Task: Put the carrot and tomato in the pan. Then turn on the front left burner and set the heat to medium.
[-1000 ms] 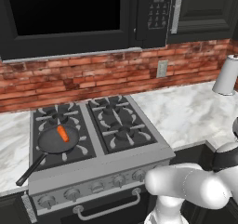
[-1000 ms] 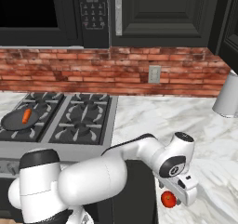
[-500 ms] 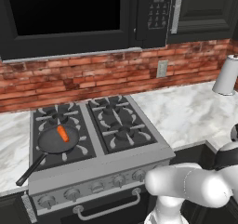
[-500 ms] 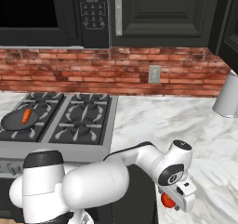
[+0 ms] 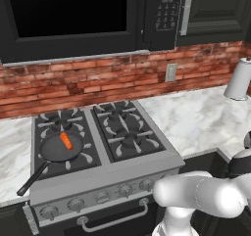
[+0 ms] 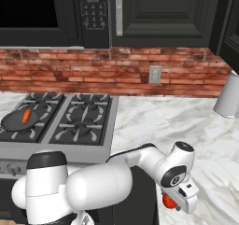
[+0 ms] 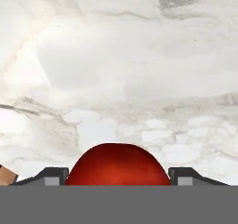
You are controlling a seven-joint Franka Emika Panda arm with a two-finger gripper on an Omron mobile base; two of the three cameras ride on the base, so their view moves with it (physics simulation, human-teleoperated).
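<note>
Closest to the hand camera, the tomato (image 7: 117,165) sits between the two finger tips (image 7: 51,175), which stand just beside its flanks at 9 and 3 o'clock; whether they actually press on it cannot be told, so the grip itself stays uncertain. In the right base view the gripper (image 6: 179,204) hangs low at about 5 o'clock, with the tomato (image 6: 168,201) showing red under the hand, near the front edge of the marble counter (image 6: 186,126).

Beyond the tomato the hand view gives bare white marble (image 7: 121,69) up to 12 o'clock (open room, with veining and no rim in sight). From the right base view, the counter runs free between the stove's right edge and a white paper towel roll (image 6: 228,95) at 3 o'clock, well apart from the hand.

Farther off, at 9 o'clock in the right base view, the steel stove (image 6: 88,147) meets the counter flush. The pan (image 5: 61,148) rests on the front left burner (image 5: 86,156), its handle (image 5: 32,178) reaching toward 7 o'clock past the stove's left edge. The carrot (image 5: 65,140) lies inside the pan, tilted, slightly toward its back.

At the back, a brick wall (image 5: 98,78) with an outlet (image 5: 170,72) closes the counter, and a dark microwave (image 5: 73,14) hangs over the burners.
</note>
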